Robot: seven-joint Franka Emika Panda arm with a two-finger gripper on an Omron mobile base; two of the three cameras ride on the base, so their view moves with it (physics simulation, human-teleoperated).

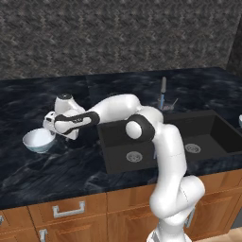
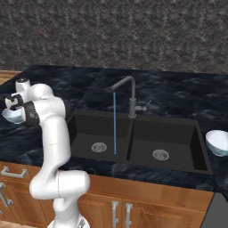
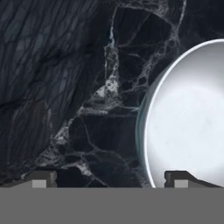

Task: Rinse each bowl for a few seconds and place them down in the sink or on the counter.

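One white bowl [image 1: 38, 140] sits on the black counter [image 1: 28, 101] left of the sink [image 1: 116, 137]. My gripper [image 1: 51, 134] hangs just above its right rim, pointing down, open. In the hand view the bowl [image 3: 188, 118] fills the right side; my gripper [image 3: 109, 179] straddles its rim, one fingertip [image 3: 177, 178] over the bowl's inside and the other [image 3: 43, 178] over bare counter [image 3: 87, 87]. From the right base view this bowl [image 2: 11, 116] peeks out behind my arm. The second bowl [image 2: 218, 142] stands on the counter right of the sink [image 2: 178, 131].
The grey gooseneck faucet [image 2: 129, 91] runs a thin stream of water [image 2: 114, 122] into the left basin. Behind the counter rises a grey speckled wall [image 1: 118, 33]. Wooden cabinets [image 1: 71, 210] with silver handles lie below the front edge.
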